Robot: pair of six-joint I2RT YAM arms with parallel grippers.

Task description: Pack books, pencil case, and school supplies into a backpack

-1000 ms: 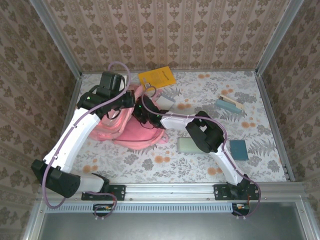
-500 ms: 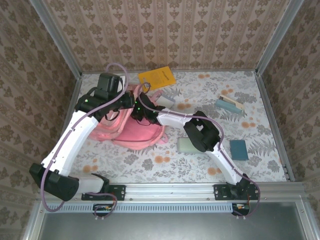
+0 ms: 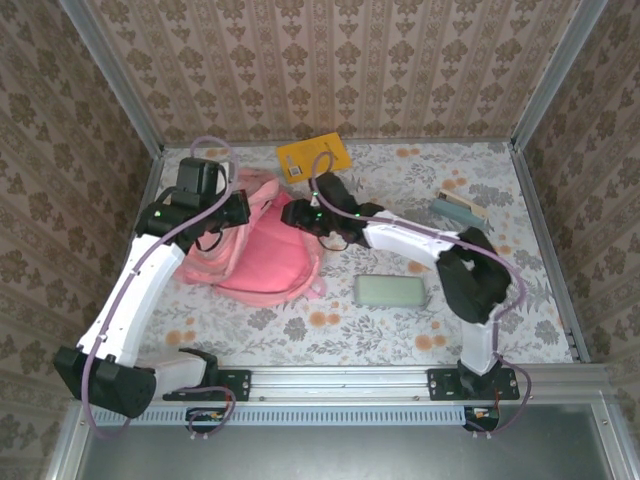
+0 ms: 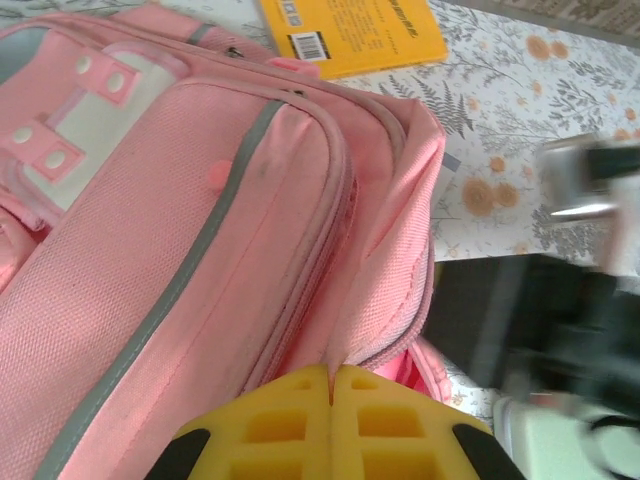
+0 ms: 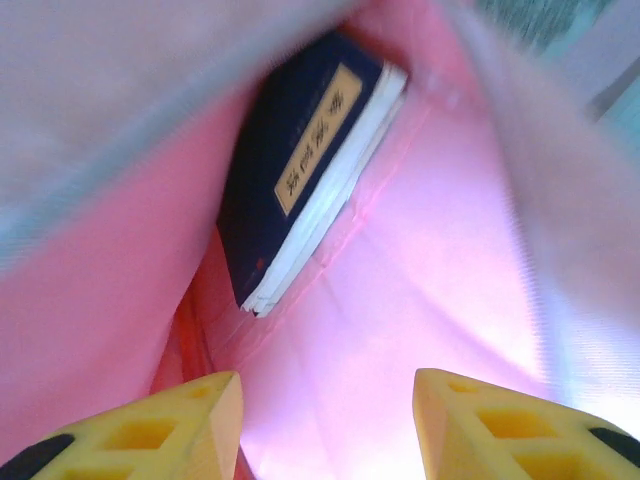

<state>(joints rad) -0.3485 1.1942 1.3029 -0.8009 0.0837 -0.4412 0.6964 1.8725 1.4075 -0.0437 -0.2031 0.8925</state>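
The pink backpack [image 3: 262, 255] lies left of the table's middle. My left gripper [image 3: 243, 209] is shut on a fold of its fabric beside the opening, and the yellow pads [image 4: 290, 420] pinch that pink cloth [image 4: 400, 260]. My right gripper [image 3: 292, 214] is at the mouth of the bag, open with nothing between its fingers [image 5: 190, 420]. A navy book with a gold label [image 5: 300, 170] lies inside the backpack ahead of the right gripper [image 5: 325, 425]. The yellow-orange book [image 3: 313, 157] lies behind the bag. The mint-green pencil case [image 3: 392, 291] lies to the bag's right.
Small teal and whitish school supplies [image 3: 460, 208] lie at the back right. The yellow book [image 4: 350, 35] shows past the bag's top. My right arm's elbow [image 3: 470, 285] stands over the table right of the pencil case. Metal frame rails edge the table.
The right gripper has opened wider and drawn back toward the bag's mouth, leaving the navy book inside. The right elbow swung right. The left gripper moved left, still pinching the fabric.
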